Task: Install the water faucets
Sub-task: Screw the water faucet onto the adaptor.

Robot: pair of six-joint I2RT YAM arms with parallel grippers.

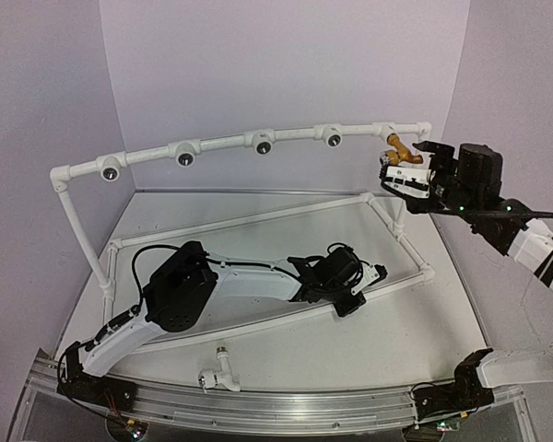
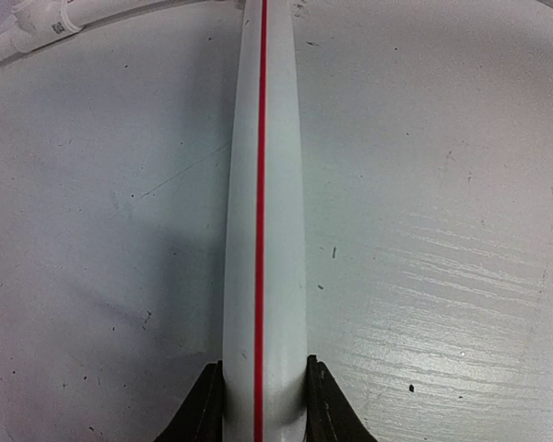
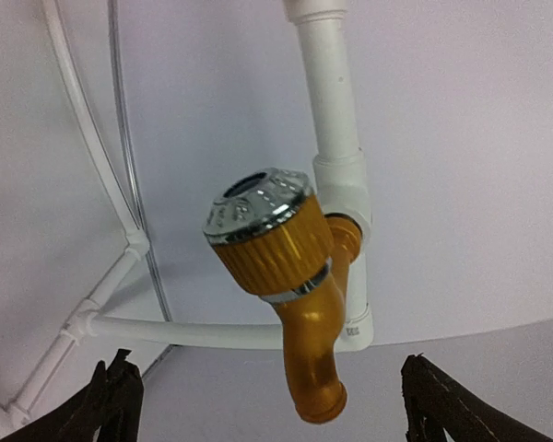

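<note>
**A:** Starting at the left, we've got the small white plastic faucet (image 1: 219, 378) lying on the pale grey table (image 1: 286, 354), close to the near edge. Nothing is touching it.

**B:** Moving right, we meet the left gripper (image 1: 350, 285), low over the table. From its wrist camera we see the dark fingers (image 2: 324, 410) pinched tight on either side of a white plastic pipe with a red stripe (image 2: 263, 184), which runs along the tabletop.

**A:** Further right, up at the far end of the white pipe frame with round dark sockets (image 1: 221, 143), we spot the yellow-orange faucet with a chrome-topped knob (image 1: 398, 147). It's seated in a white tee fitting (image 3: 346, 184), spout pointing to the right.

**B:** And the right gripper (image 1: 407, 177) is right beside it, jaws spread wide. In the wrist view we see one finger on each side of that faucet with clear gaps both ways, so it's gripping nothing.
</note>
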